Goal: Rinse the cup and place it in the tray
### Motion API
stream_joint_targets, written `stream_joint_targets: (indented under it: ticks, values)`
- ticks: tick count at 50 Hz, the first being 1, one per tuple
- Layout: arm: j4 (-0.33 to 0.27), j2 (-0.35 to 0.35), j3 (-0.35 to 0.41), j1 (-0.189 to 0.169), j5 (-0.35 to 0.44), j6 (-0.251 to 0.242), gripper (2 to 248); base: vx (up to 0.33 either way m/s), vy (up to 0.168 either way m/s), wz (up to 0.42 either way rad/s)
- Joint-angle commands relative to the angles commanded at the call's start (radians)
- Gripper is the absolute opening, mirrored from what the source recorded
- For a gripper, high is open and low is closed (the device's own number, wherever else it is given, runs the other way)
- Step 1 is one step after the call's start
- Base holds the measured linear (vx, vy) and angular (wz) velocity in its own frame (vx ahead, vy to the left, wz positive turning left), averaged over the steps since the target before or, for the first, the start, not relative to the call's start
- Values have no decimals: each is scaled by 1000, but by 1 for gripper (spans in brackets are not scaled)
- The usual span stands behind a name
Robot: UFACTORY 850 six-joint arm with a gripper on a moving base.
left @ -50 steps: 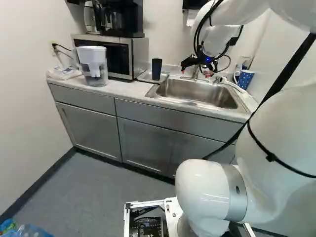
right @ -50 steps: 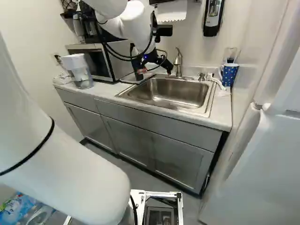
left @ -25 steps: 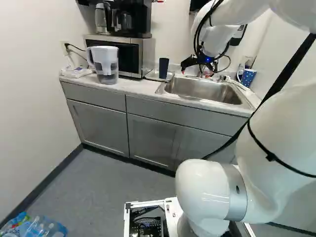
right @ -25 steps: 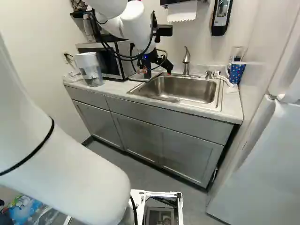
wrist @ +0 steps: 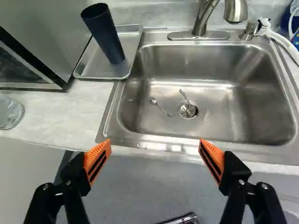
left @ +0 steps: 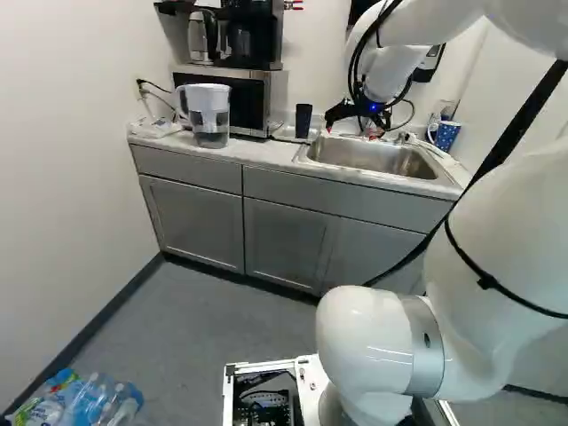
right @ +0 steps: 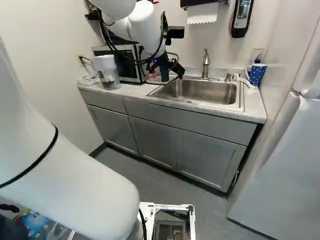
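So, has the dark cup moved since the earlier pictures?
No. In the left base view, the dark cup still stands in the tray, just beside the microwave; the base has moved, shifting the whole view.

We see a dark blue tumbler (wrist: pixel 105 35) and a blue mug (right: pixel 257 74) with pale dots. Our black gripper (left: pixel 352 132) has orange pads (wrist: pixel 97 157); the cabinet doors (left: pixel 277 240) are grey.

The sink (wrist: pixel 224 119) and tap (wrist: pixel 203 18) are satin metal, the tray (wrist: pixel 98 60) smooth, shiny metal; the cup (wrist: pixel 105 35) looks like matt plastic, the pitcher (left: pixel 210 106) glossy plastic; the worktop (wrist: pixel 60 116) is smooth, the cabinet doors (left: pixel 191 222) matt, the towel (right: pixel 202 12) paper
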Motion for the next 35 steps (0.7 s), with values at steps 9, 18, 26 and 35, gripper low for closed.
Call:
stream_joint_targets:
  ticks: [9, 18, 26, 35]
  values:
    - [0, 0, 0, 0, 0, 0, 247, -111, 119, -6]
    - [0, 0, 0, 0, 0, 0, 247, -112, 107, -3]
    - [0, 0, 0, 0, 0, 0, 247, -83, 91, -1]
    - [0, 0, 0, 0, 0, 0, 247, -73, 86, -3]
